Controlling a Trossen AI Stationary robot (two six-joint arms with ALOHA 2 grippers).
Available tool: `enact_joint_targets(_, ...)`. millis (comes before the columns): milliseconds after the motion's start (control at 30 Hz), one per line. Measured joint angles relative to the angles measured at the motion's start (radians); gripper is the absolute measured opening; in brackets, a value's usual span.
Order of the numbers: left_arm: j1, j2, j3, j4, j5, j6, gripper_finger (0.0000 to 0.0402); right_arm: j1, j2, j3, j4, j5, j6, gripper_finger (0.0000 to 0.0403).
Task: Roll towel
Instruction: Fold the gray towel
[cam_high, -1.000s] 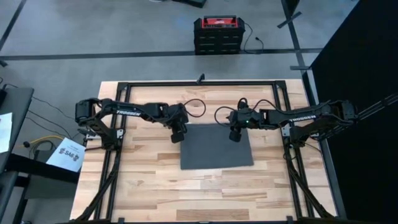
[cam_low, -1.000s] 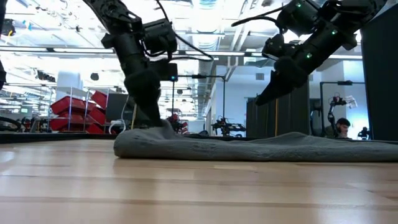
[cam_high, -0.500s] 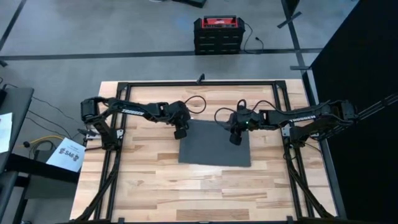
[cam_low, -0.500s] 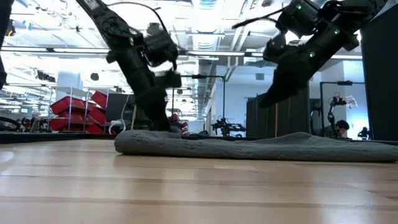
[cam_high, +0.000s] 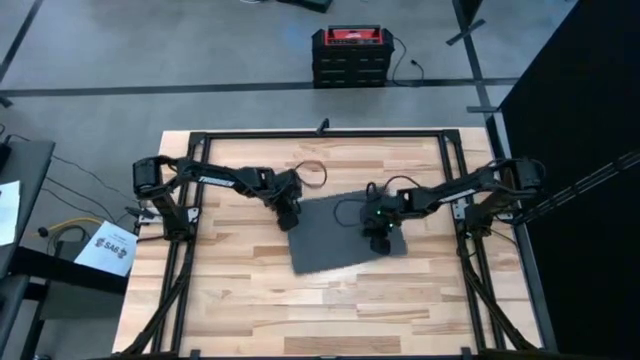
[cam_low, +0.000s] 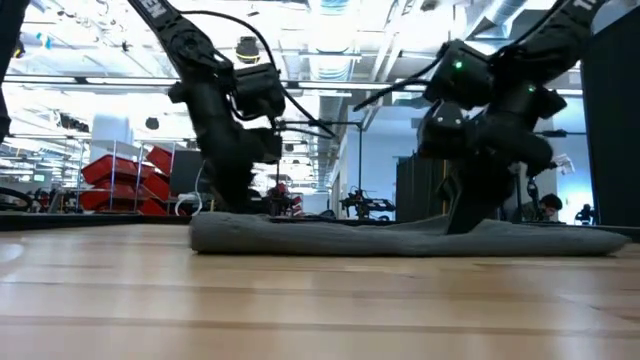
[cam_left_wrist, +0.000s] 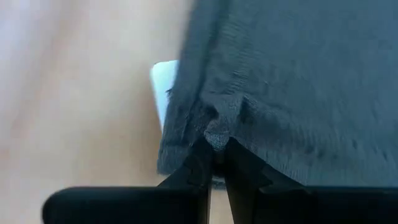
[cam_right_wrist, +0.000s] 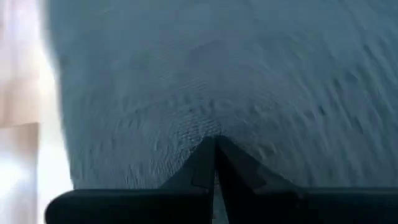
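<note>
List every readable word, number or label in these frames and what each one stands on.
"TROSSEN": white lettering on the left arm, only just legible in the high view.
"SA6" or similar: on the white paper sheet left of the table; uncertain.
Red case beyond the table: label too small to read.
White tag on the towel: nothing legible.

Plain dark grey towel (cam_high: 340, 235) with a small white tag (cam_left_wrist: 163, 87), on a light striped wood table (cam_high: 300, 310); black arms; red and black case (cam_high: 349, 55) behind

Soft matt knitted cloth towel (cam_high: 345, 236) (faintly ribbed) on smooth wood table (cam_high: 240, 300).
</note>
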Motion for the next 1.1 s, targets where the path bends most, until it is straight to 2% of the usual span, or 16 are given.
enact_joint_targets(167, -0.104, -0.054, -0.005, -0.024, 0.119, -0.054, 0.0015, -0.121, -0.057, 0.017, -0.078, 0.132, -0.183, 0.0001)
enact_joint_targets(233, -0.137, -0.062, -0.003, -0.023, 0.128, -0.063, 0.0015, -0.165, -0.091, 0.033, -0.077, 0.177, -0.229, 0.0001)
enact_joint_targets(333, -0.165, -0.062, -0.002, 0.005, 0.124, -0.088, 0.0015, -0.199, -0.146, 0.041, -0.060, 0.186, -0.252, 0.0001)
enact_joint_targets(467, -0.173, -0.064, 0.001, 0.056, 0.120, -0.102, 0.0015, -0.164, -0.170, 0.040, -0.061, 0.178, -0.224, 0.0000)
enact_joint_targets(633, -0.168, -0.072, 0.001, 0.050, 0.111, -0.098, 0.0015, -0.104, -0.119, 0.039, -0.041, 0.172, -0.200, 0.0000)
enact_joint_targets(900, -0.165, -0.104, 0.003, -0.043, -0.055, -0.100, 0.0015, -0.079, -0.082, 0.039, -0.023, 0.169, -0.127, 0.0000)
enact_joint_targets(1100, -0.158, -0.105, -0.024, -0.028, -0.073, -0.094, 0.0015, -0.065, -0.082, -0.001, -0.035, 0.170, -0.087, 0.0000)
